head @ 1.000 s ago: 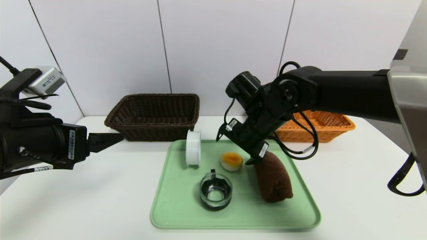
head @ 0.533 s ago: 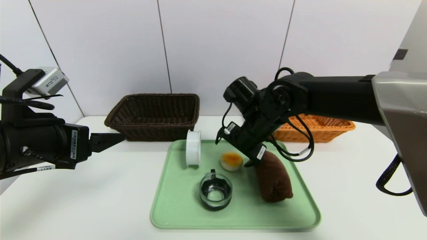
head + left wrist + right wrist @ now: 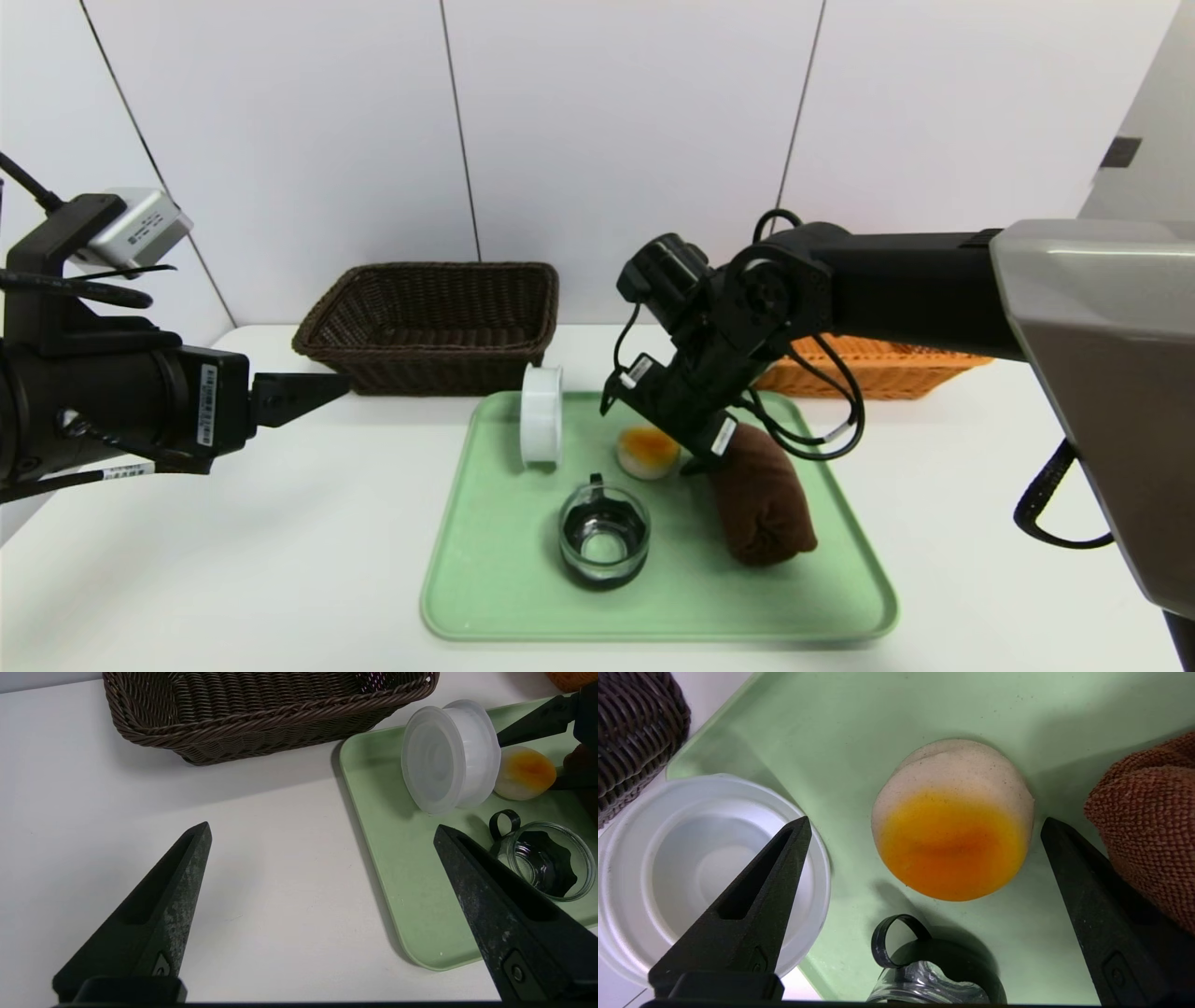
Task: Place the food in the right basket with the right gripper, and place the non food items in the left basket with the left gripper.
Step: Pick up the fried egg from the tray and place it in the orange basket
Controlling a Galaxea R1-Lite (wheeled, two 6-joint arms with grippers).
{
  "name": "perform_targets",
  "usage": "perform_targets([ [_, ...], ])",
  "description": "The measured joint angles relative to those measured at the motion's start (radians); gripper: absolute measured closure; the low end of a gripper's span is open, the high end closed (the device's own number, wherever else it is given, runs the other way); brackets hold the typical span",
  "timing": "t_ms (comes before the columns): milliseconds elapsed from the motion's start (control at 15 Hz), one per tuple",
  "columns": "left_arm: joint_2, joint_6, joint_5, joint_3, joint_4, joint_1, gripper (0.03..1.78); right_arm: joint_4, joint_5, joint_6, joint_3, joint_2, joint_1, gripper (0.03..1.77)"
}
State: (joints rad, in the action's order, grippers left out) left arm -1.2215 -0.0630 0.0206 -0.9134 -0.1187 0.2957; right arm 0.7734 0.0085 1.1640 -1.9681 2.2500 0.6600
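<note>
Right gripper: we see it spread wide, straddling the orange-topped bun without touching it.
Bun: on the green tray, towel roll at its 4 o'clock, glass jar at 7, white lid at 9.
Left gripper: we find it wide apart, empty, over the table left of the tray.
Baskets: dark basket at the tray's 11 o'clock, orange basket at 1.

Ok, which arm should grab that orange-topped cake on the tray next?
The right. Its end effector hangs open directly over the cake on the green tray, fingers either side. The left end effector is off the tray over bare table, and food goes with the right arm.
</note>
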Motion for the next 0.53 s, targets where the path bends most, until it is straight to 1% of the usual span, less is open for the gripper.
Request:
perform_targets([
  [333, 0.0, 0.0, 0.0, 0.0, 0.001, 0.0, 0.12, -0.001, 0.0, -0.002, 0.0, 0.009, -0.001, 0.1],
  [533, 0.0, -0.001, 0.0, 0.0, 0.001, 0.0, 0.12, 0.0, -0.001, -0.007, 0.0, 0.012, -0.001, 0.6],
])
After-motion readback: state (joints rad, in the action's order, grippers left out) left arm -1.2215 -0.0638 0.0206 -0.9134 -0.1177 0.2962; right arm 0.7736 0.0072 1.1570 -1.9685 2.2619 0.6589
